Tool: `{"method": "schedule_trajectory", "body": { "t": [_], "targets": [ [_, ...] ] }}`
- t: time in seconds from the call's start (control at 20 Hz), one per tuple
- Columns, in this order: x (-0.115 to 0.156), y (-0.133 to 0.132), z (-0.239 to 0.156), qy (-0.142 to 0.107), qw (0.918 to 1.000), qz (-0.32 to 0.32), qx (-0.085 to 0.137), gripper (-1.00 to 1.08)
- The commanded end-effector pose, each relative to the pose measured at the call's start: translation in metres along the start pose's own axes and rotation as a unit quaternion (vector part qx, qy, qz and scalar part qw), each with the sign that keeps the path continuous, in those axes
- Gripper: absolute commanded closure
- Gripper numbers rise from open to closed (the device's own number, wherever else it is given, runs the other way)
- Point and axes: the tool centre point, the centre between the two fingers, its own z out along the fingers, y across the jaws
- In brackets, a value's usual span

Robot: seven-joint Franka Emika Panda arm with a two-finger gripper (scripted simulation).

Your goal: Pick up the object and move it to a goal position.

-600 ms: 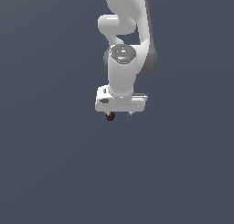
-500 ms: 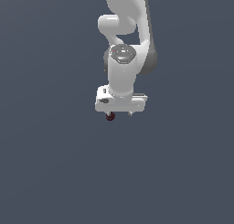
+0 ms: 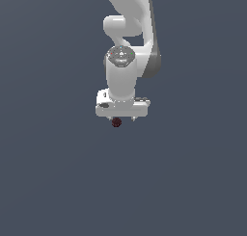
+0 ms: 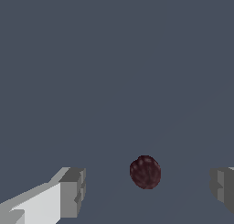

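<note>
The object (image 4: 145, 172) is a tiny dark red mottled ball on the grey surface. In the wrist view it lies between my two fingertips, apart from both, nearer neither by much. My gripper (image 4: 148, 191) is open with a wide gap. One grey fingertip (image 4: 73, 191) and the other fingertip (image 4: 223, 187) show at the picture's edge. In the exterior view the ball (image 3: 116, 123) peeks out just below the white hand (image 3: 121, 108), which hides all but the tips of the fingers.
The plain dark grey surface (image 3: 58, 172) fills both views. The white arm (image 3: 128, 42) rises above the hand in the exterior view. No other objects show.
</note>
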Motion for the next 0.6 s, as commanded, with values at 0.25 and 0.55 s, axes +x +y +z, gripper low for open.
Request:
{"method": "schedule_trajectory", "body": {
  "t": [0.25, 0.55],
  "targets": [
    [-0.002, 0.0, 0.004, 0.0, 0.9999, 0.014, 0.001, -0.92],
    [-0.008, 0.002, 0.013, 0.002, 0.9985, 0.054, 0.003, -0.92]
  ]
}}
